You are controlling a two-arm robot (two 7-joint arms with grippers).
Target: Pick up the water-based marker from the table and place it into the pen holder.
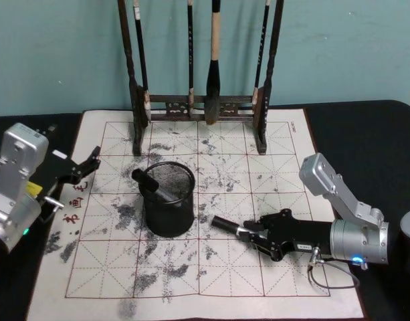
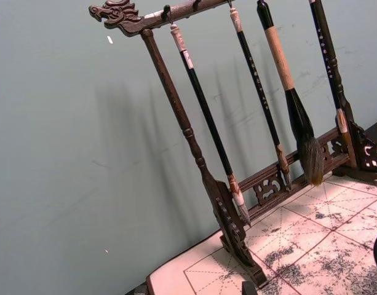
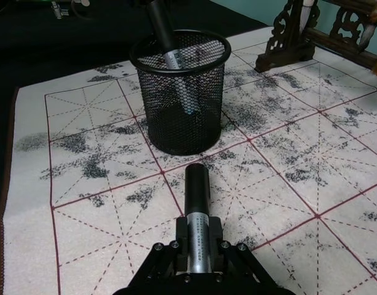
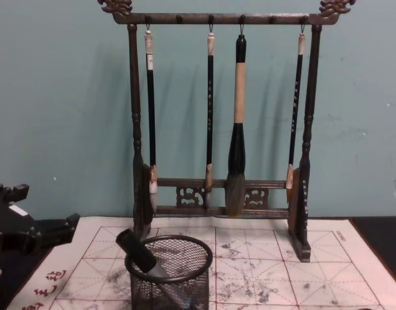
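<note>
Head view: right gripper (image 1: 248, 233) low over the gridded, ink-stained mat (image 1: 258, 167), its fingers pinching the grey barrel of a black-capped marker (image 1: 225, 224). The marker lies near level, its cap pointing at the pen holder (image 1: 168, 214), just to the holder's right and apart from it. Cannot tell whether it touches the mat. A second marker (image 1: 151, 184) leans inside the holder. Left gripper (image 1: 91, 167) hangs over the mat's left edge, fingers spread, holding nothing. Brush rack (image 1: 198, 103) stands at the back of the mat.

Left wrist view: the rack (image 2: 176, 104) with hanging brushes (image 2: 299, 123) against a teal wall, a corner of the mat below.

Right wrist view: the marker (image 3: 196, 190) clamped between the black fingers, cap toward the mesh holder (image 3: 188, 123).

Chest view: the holder (image 4: 185, 290) at front centre with the leaning marker (image 4: 136, 252) inside, the left gripper at the left edge.
</note>
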